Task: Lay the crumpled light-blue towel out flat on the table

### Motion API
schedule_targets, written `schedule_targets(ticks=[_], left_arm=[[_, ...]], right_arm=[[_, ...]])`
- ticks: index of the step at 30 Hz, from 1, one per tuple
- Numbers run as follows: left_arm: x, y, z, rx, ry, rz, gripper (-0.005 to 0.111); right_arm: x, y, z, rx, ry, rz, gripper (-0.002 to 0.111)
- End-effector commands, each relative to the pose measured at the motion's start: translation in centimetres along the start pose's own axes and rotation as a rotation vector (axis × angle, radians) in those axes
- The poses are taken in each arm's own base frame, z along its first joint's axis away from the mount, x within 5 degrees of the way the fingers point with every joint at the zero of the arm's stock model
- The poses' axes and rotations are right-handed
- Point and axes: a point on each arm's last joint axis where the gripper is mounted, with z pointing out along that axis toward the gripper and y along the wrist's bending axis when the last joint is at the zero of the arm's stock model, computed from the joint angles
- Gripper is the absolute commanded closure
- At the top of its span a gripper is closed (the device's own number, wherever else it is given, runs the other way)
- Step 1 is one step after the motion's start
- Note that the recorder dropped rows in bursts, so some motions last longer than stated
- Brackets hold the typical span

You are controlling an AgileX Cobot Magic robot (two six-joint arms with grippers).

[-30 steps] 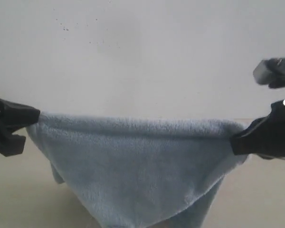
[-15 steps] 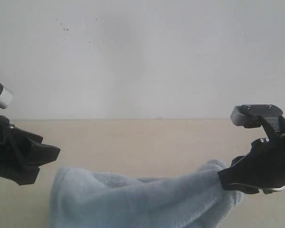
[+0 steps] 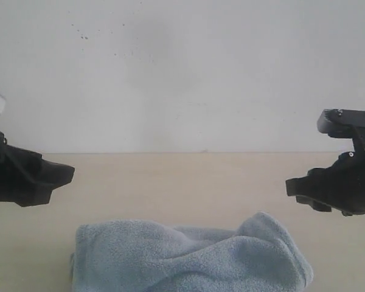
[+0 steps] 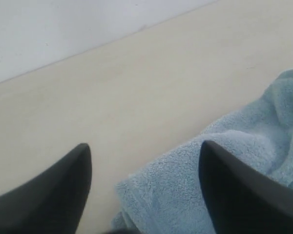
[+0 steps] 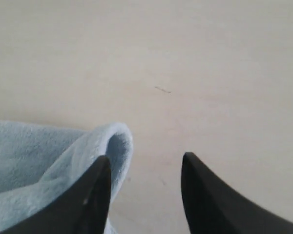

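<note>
The light-blue towel (image 3: 188,258) lies on the beige table (image 3: 182,182) at the front, rumpled, with a raised hump at its right end. My left gripper (image 3: 64,174) hovers open above and left of the towel's left end, holding nothing. In the left wrist view the towel (image 4: 185,190) shows a hemmed corner between the two dark fingers (image 4: 53,195) of the left gripper (image 4: 144,156). My right gripper (image 3: 292,185) hangs open above the towel's right end. In the right wrist view the right gripper (image 5: 146,165) is over bare table, and a towel (image 5: 49,156) fold sits beside one finger.
A plain white wall (image 3: 182,73) rises behind the table's far edge. Bare table (image 5: 185,73) stretches beyond the towel on the far side and to both sides.
Both grippers have let go of the towel, which was stretched between them and has dropped onto the table. The left opened first, the right last; both rose slightly.
</note>
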Motion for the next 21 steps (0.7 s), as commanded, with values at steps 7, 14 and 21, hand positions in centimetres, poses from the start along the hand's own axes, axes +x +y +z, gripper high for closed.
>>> schedule_targets(ticks=[7,14,21], left_arm=[[1.7,-0.3,4.4,0.141,0.306,-0.213,0.046],[2.5,1.0,8.6,0.138,0.580,-0.217,0.046],[2.5,1.2,9.0,0.125,0.570,-0.219,0.046]], right_arm=[[-0.3,-2.1,8.9,-0.379,0.545,0.193,0.066],[-1.1,-1.6,10.0,-0.484,0.562,0.213,0.041],[-2.6,-0.9,9.5,-0.570,0.533,0.204,0.041]])
